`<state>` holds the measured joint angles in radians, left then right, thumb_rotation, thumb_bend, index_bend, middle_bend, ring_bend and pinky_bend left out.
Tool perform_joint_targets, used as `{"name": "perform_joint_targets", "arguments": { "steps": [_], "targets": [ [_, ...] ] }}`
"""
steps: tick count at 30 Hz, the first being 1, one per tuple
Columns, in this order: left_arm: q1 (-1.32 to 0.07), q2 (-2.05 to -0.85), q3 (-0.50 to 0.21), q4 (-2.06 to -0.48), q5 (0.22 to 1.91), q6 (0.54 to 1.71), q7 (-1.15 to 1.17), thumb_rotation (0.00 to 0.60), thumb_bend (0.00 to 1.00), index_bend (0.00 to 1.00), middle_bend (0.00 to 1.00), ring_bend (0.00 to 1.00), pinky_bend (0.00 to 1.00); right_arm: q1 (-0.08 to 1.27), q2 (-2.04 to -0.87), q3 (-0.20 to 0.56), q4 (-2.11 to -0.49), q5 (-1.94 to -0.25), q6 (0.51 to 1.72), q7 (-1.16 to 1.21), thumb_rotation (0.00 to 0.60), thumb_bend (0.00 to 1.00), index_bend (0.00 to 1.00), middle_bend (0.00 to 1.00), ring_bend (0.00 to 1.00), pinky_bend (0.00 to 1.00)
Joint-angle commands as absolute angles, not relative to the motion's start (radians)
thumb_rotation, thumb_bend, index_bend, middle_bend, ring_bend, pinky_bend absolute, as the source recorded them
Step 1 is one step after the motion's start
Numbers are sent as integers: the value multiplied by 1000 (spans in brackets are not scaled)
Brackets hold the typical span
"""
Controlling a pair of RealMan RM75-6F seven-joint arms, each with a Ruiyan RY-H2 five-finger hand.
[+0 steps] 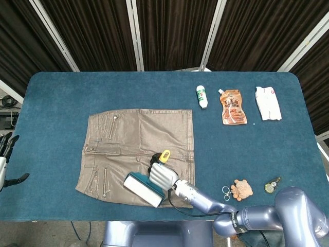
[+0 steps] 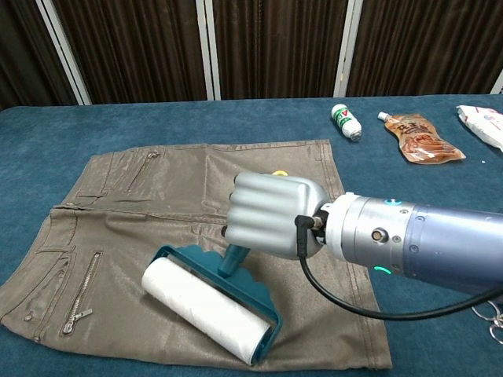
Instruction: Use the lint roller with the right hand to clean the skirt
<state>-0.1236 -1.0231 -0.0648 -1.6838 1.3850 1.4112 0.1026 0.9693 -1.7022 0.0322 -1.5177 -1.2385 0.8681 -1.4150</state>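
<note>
A brown skirt lies flat on the blue table. My right hand grips the teal handle of the lint roller. The white roll rests on the skirt near its side edge, at the front. The yellow handle tip sticks out above the hand. My left hand hangs off the table's left edge, fingers apart and holding nothing.
At the back right lie a small white bottle, a brown pouch and a white packet. Keys with a tan charm and a small trinket sit at the front right.
</note>
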Motion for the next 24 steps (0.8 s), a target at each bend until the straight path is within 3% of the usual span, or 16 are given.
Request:
{"name": "perform_joint_targets", "arguments": {
  "steps": [1,16,24],
  "targets": [
    [-124,-1024,-66,-1684,1382,1409,103,600,0,0,0,0,0,966,-1699,29,-1488,-1212,887,-1433,600,887,410,489,378,416],
    [-124,-1033,-66,-1687,1385,1417,125,600,0,0,0,0,0,860,-1540,-11,-1316,-1115,942,-1266,600,887,410,489,378,416],
    [-126,-1040,-62,-1695,1391,1417,147,600,0,0,0,0,0,804,-1509,-9,-1263,-1043,932,-1150,600,888,409,489,379,418]
  ]
}}
